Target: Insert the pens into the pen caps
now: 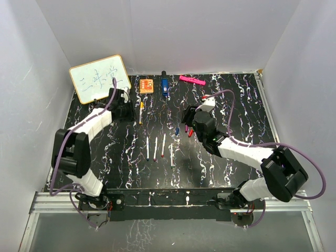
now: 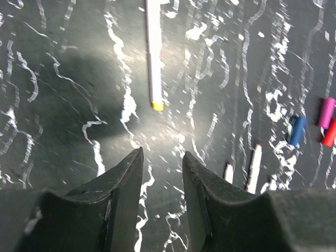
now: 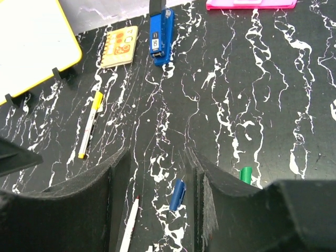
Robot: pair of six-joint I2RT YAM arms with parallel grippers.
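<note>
**Sizing up slim pens and stubby caps with empty jaws**

Holding both pairs of jaws apart, clamping on nothing: left gripper [image 2: 161,155] hovering fairly low over the table [image 1: 121,163], right gripper well above it.

Judging the pens [image 1: 156,147] as light, stiff and slick-barrelled, prone to rolling. Pinching mid-barrel, across the width, leaving the tip free. Finding them lying side by side, right of the left gripper and back toward its wrist, with a yellow pen [image 2: 153,52] straight ahead of it, apparently capped already.

Judging the pen caps [image 1: 177,130] as lighter yet, stubby, apt to skid or twist. Taking each across its closed end, mouth outward. Seeing the blue cap [image 3: 178,194] just ahead, in line with the right gripper's gap, the green cap [image 3: 245,174] beside its right finger, and the purple cap [image 2: 326,112] and red cap [image 2: 329,134] far right of the left gripper.

Noting, well ahead of the right gripper, the whiteboard [image 3: 31,47] to the left, the pink bar [image 3: 249,4] to the right, and the blue block [image 3: 160,35] and orange square [image 3: 120,46] between, all well apart from the work. Expecting trouble only from the pens' close spacing, crowding any finger going down between them.
</note>
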